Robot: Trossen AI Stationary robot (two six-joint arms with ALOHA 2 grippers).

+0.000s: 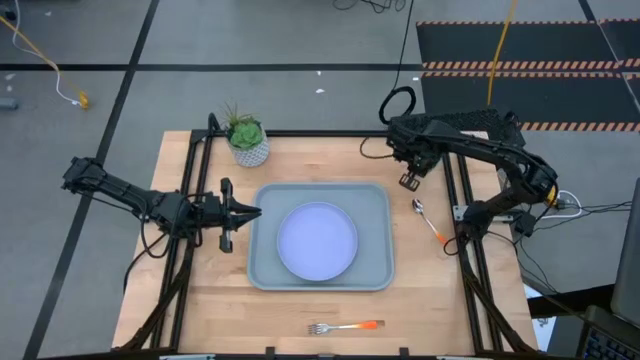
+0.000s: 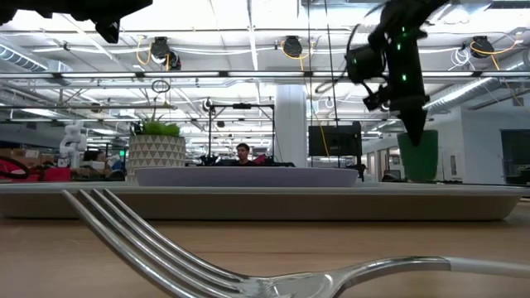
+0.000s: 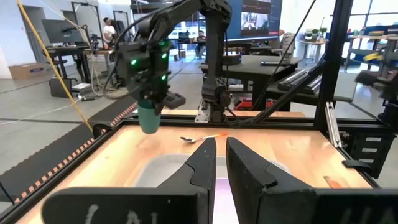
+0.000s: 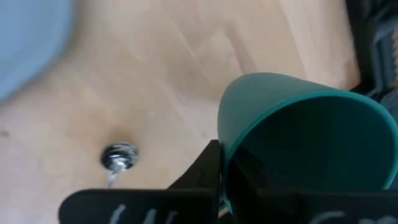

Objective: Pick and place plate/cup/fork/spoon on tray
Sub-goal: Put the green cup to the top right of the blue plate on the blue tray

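Note:
The lavender-blue plate (image 1: 317,241) lies flat on the grey-blue tray (image 1: 265,240) in the middle of the table. My right gripper (image 1: 410,180) is off the tray's far right corner, shut on the dark green cup (image 3: 149,117), which also shows in the low view (image 2: 418,156). The arm hides the cup from above. The spoon (image 1: 430,220) lies on the table right of the tray. The fork (image 1: 345,327) lies near the front edge. My left gripper (image 1: 250,212) is level at the tray's left rim, with only a slit between its fingers and nothing in them. My right gripper holds the cup by its wall at the rim (image 4: 222,134). One finger (image 4: 208,168) lies against the outside of the wall, and the other against the inside. The fingers come from above, pointing steeply down. The cup hangs mouth up below them; I cannot tell whether its base touches the table.
A white pot with a green plant (image 1: 247,140) stands at the table's far left, behind the tray. Black frame rails run along both sides of the table. Bare wood lies between the tray and the fork, and around the spoon (image 4: 119,157).

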